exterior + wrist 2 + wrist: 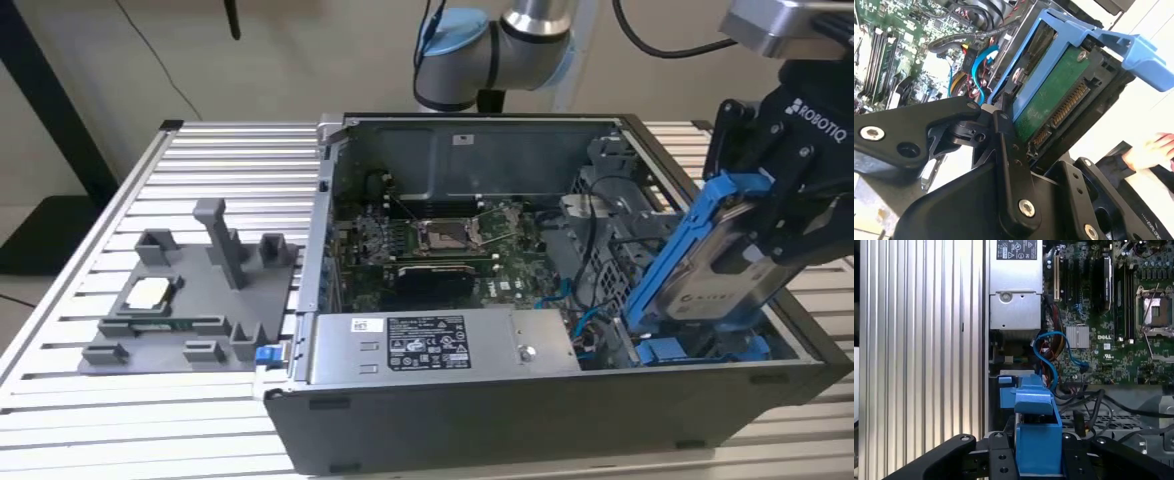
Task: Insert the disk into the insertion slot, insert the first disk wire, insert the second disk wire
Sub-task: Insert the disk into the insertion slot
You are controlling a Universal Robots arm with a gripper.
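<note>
The disk [727,272], silver-grey in its blue carrier frame [678,250], hangs tilted over the front corner of the open computer case at the exterior view's right. My gripper [790,218] is shut on it from above. Its lower end points down at the insertion slot [701,348], a blue-lined bay in the case. In the second wrist view the disk's green underside [1054,100] and connector row face the camera, with a black finger [1009,145] against its edge. In the first wrist view the carrier [1036,440] sits between both fingers. Loose blue wires [1046,357] curl beside the bay.
A grey power-supply box [441,345] with white stickers lies along the case front. The motherboard [447,240] fills the case floor. A grey plastic fixture [200,300] stands on the ribbed metal table [80,400]. A person's hand [1149,150] appears past the disk.
</note>
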